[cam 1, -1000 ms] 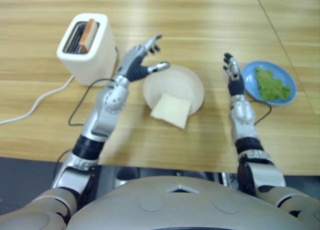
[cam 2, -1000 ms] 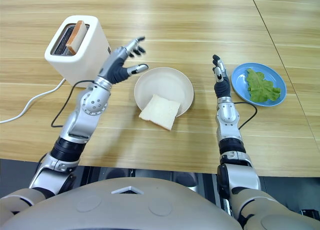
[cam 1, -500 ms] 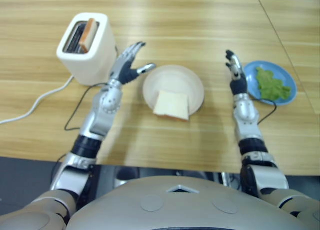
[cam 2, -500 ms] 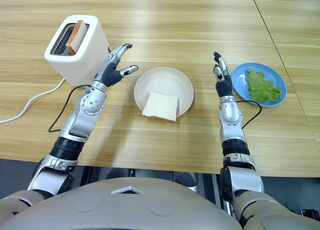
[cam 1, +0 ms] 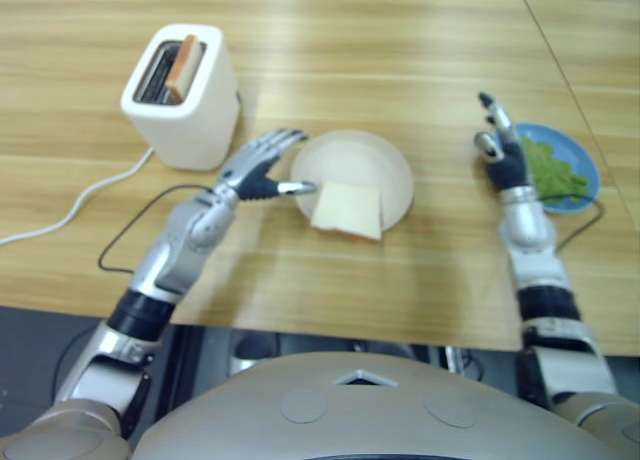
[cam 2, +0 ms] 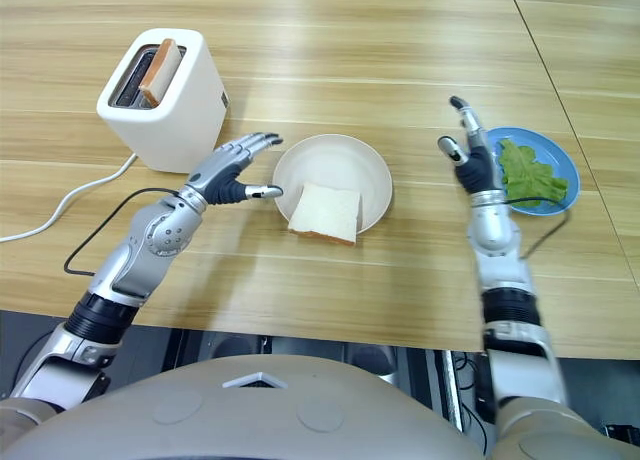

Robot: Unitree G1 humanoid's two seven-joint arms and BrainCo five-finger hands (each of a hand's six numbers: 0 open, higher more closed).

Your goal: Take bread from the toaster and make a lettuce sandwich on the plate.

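Your left hand [cam 2: 232, 176] hovers well above the table [cam 2: 400, 40] between the toaster [cam 2: 170, 120] and the white plate [cam 2: 330, 160], fingers spread wide and holding nothing, thumb pointing at the bread slice [cam 2: 326, 212]. That slice lies flat on the near part of the plate, its near edge at the rim. In the left eye view your thumb tip seems to overlap the plate's rim beside the bread. The right eye view shows it stopping just at the rim, but the hand is too high to touch it. A second slice [cam 2: 160, 60] stands upright in the toaster's slot. A small dark mark on the toaster's side is too small to make out. Your right hand [cam 2: 473, 158] is held up with the fingers straight and empty, just at the left edge of the blue plate [cam 2: 540, 138], where the lettuce [cam 2: 530, 175] lies. Compared with a second ago, your left hand has dropped from a raised pose beside the toaster to this hover beside the plate. Your right hand has moved right, closer to the lettuce. The bread, which then hung tilted over the rim, now lies squared on the plate. The whole scene has also shifted slightly, so the camera moved too.
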